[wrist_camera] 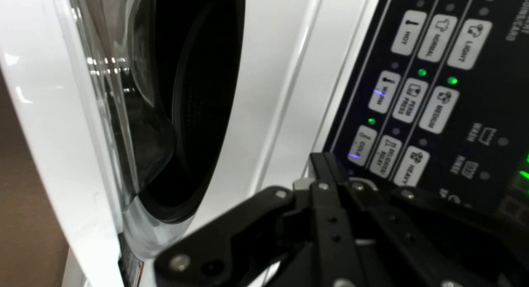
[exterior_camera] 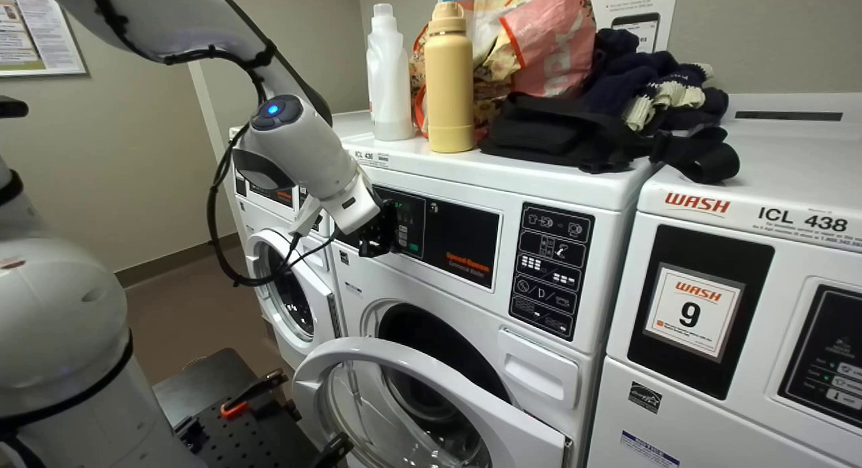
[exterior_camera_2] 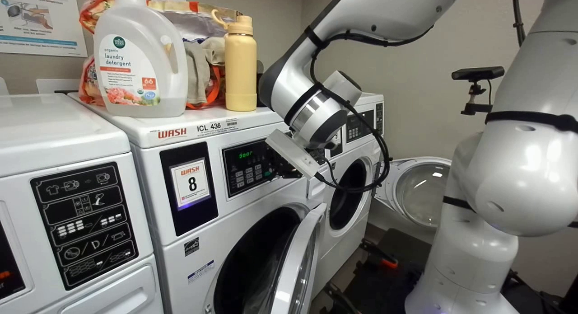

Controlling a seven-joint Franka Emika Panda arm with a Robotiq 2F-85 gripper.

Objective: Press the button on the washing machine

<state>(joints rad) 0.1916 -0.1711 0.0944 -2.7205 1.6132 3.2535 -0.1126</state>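
Observation:
The washing machine (exterior_camera: 485,320) is white, with a wide dark panel; an exterior view shows its "8" sticker (exterior_camera_2: 193,183). Its round door (exterior_camera: 350,350) hangs open, also in the wrist view (wrist_camera: 41,93). Its black keypad (exterior_camera_2: 248,169) has a green "door" display (exterior_camera_2: 246,155) and a small green patch (exterior_camera_2: 269,173) beside the fingers. My gripper (exterior_camera: 380,242) is at the panel in both exterior views (exterior_camera_2: 282,169). In the wrist view its fingertips (wrist_camera: 328,157) are together and empty, near the COLD button (wrist_camera: 362,145). The gripper hides the keypad's lower part there. I cannot tell whether they touch.
A detergent bottle (exterior_camera_2: 140,65), a yellow bottle (exterior_camera: 450,84), a bag (exterior_camera: 552,44) and dark clothes (exterior_camera: 626,77) sit on top. A machine with a "9" sticker (exterior_camera: 690,313) stands beside it. Another machine's door (exterior_camera_2: 388,187) is open near the arm base.

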